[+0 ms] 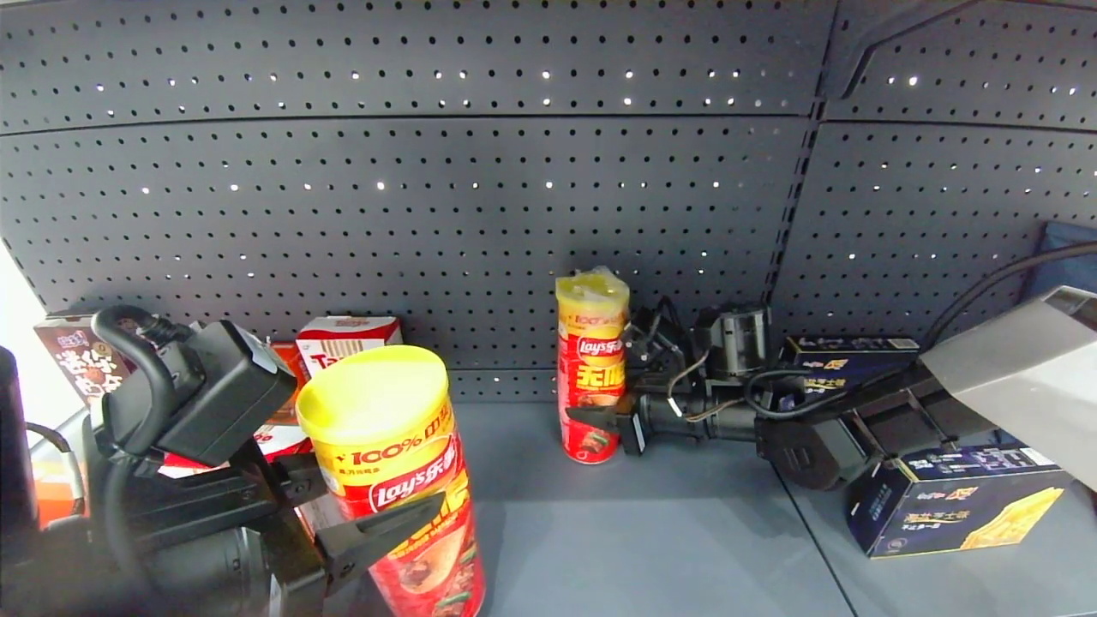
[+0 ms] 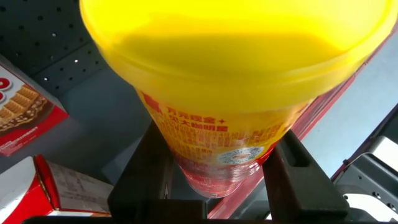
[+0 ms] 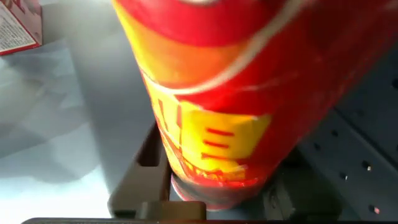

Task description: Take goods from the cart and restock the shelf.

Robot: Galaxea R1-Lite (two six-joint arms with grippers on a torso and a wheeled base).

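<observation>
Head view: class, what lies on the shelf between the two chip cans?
Nothing. In the head view, the grey shelf board between the near can and the far can is bare, with no goods on it.

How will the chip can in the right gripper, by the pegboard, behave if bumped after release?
Likely topples: the chip can is tall on a narrow base. Probably light, so it shifts easily. Tipped over, its round body would roll.
</observation>
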